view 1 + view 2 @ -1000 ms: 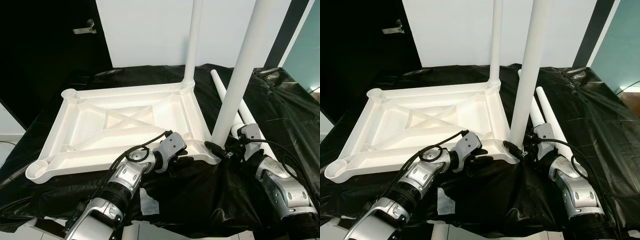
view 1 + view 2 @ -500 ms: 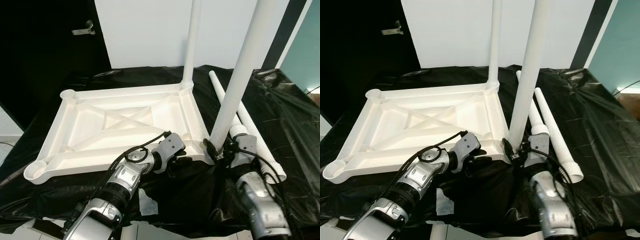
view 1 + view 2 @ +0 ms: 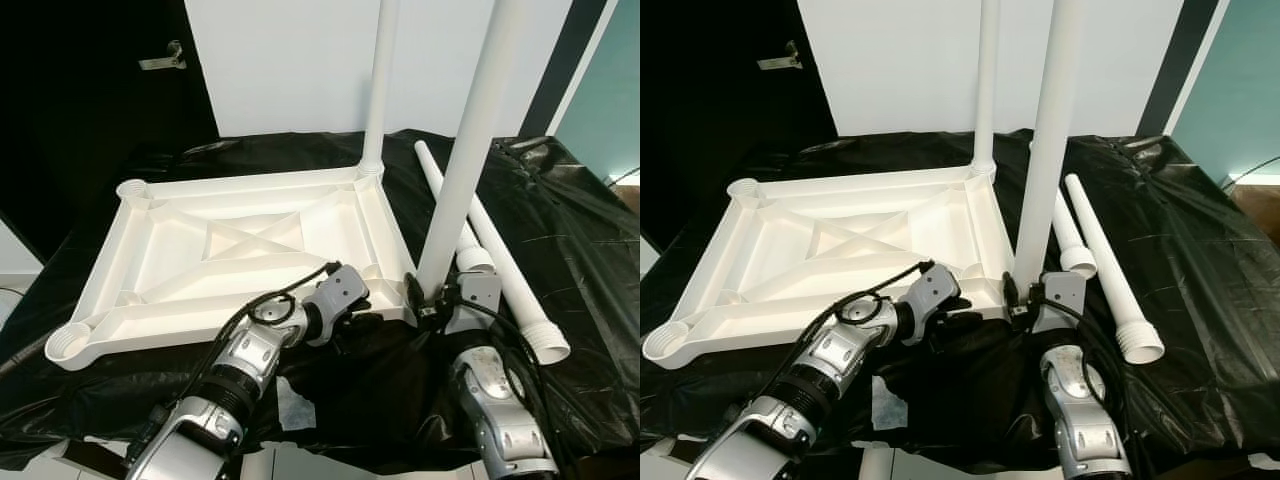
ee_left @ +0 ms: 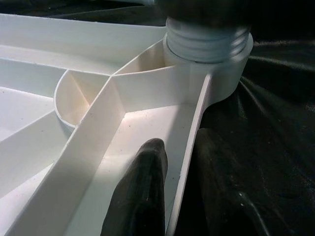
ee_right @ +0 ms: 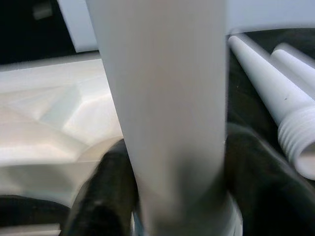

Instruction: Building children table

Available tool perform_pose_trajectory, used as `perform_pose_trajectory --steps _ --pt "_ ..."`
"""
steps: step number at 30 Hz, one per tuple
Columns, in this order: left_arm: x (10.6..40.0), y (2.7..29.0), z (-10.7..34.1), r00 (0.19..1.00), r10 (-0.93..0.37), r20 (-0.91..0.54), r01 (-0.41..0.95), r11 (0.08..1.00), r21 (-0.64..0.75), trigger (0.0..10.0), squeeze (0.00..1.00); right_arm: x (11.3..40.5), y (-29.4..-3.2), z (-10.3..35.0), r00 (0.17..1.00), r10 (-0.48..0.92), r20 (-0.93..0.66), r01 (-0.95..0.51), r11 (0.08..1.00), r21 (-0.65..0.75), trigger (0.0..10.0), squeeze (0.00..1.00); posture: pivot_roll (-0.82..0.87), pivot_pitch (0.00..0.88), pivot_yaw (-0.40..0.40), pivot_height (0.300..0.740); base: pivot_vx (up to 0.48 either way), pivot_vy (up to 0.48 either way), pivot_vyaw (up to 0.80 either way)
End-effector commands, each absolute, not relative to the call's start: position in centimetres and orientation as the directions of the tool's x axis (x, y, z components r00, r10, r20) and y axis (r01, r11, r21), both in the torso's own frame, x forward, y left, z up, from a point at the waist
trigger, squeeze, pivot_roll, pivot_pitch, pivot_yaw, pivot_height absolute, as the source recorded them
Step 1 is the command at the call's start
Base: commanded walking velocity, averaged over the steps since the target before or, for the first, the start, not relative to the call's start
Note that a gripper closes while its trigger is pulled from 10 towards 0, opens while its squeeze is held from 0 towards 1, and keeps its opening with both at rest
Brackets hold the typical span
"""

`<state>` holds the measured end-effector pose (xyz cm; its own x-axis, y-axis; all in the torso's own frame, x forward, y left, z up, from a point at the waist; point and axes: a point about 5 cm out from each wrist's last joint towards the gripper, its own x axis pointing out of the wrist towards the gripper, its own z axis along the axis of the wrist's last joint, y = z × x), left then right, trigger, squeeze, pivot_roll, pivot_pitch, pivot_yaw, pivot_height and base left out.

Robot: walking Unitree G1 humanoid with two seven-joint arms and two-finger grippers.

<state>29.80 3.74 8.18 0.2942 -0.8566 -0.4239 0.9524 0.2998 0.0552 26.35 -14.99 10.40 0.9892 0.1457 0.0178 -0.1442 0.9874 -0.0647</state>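
At the near right corner of the upturned white ribbed plastic tabletop (image 3: pixel 240 255), the right gripper (image 3: pixel 437 297) clasps the tall white tubular leg (image 3: pixel 462 160) while the left gripper (image 4: pixel 172 196) pinches the tabletop's rim. Likely step: screwing the leg home; next, regrip and twist.

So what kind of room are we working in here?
Likely a plain indoor room or workshop used for assembly: a work surface draped in black plastic sheeting, a bare white wall, and a dark door with a lever handle.
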Motion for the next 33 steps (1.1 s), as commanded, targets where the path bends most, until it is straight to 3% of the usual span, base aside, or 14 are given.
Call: perform_pose_trajectory --steps 1,3,4,7,19,20,21,27,33 --pt "27.2 4.5 3.6 0.175 -0.811 -0.558 0.954 0.28 -0.109 10.0 0.0 26.2 -15.1 9.3 0.976 0.213 -0.055 -0.216 0.974 -0.066 10.0 1.0 -0.05 0.0 -0.013 0.74 0.0 0.0 0.0" --pt "27.1 4.4 3.6 0.173 -0.812 -0.557 0.954 0.279 -0.111 10.0 0.0 26.2 -15.2 9.4 0.958 0.28 -0.068 -0.285 0.955 -0.084 10.0 1.0 -0.05 0.0 -0.013 0.74 0.0 0.0 0.0" --pt "27.1 4.3 3.5 0.171 -0.813 -0.557 0.954 0.278 -0.113 10.0 0.0 26.3 -15.4 9.5 0.939 0.334 -0.08 -0.341 0.935 -0.1 10.0 0.0 -0.05 0.0 -0.013 0.74 0.0 0.0 0.0" --pt "27.0 4.1 3.5 0.167 -0.814 -0.556 0.955 0.274 -0.115 10.0 0.0 26.7 -16.2 10.1 0.902 0.421 -0.096 -0.43 0.893 -0.129 10.0 0.0 -0.07 0.0 -0.012 0.74 0.0 0.0 0.0" --pt "27.3 3.9 3.7 0.168 -0.817 -0.552 0.956 0.272 -0.111 10.0 0.0 28.0 -17.7 12.1 0.837 0.538 -0.099 -0.546 0.814 -0.198 10.0 0.0 -0.07 0.0 -0.014 0.74 0.0 0.0 0.0" --pt "27.2 4.0 3.7 0.168 -0.817 -0.551 0.956 0.272 -0.111 10.0 0.0 27.9 -17.4 12.2 0.813 0.57 -0.115 -0.581 0.787 -0.206 4.7 0.0 -0.06 0.003 -0.012 0.74 0.0 0.0 0.0" --pt "27.2 4.1 3.7 0.167 -0.816 -0.553 0.956 0.271 -0.111 10.0 0.0 27.6 -17.1 12.1 0.781 0.61 -0.131 -0.623 0.754 -0.207 0.0 0.0 -0.05 0.004 -0.008 0.74 0.0 0.0 0.0" --pt "27.0 4.4 3.7 0.167 -0.814 -0.556 0.956 0.272 -0.112 10.0 0.0 27.0 -16.6 11.5 0.747 0.647 -0.151 -0.664 0.725 -0.18 0.0 0.0 -0.04 0.005 -0.007 0.74 0.0 0.0 0.0" --pt "27.2 4.4 3.7 0.175 -0.813 -0.555 0.954 0.28 -0.11 10.0 0.0 26.8 -16.0 10.0 0.805 0.572 -0.159 -0.589 0.802 -0.1 0.0 0.0 -0.04 0.006 -0.01 0.74 0.0 0.0 0.0"
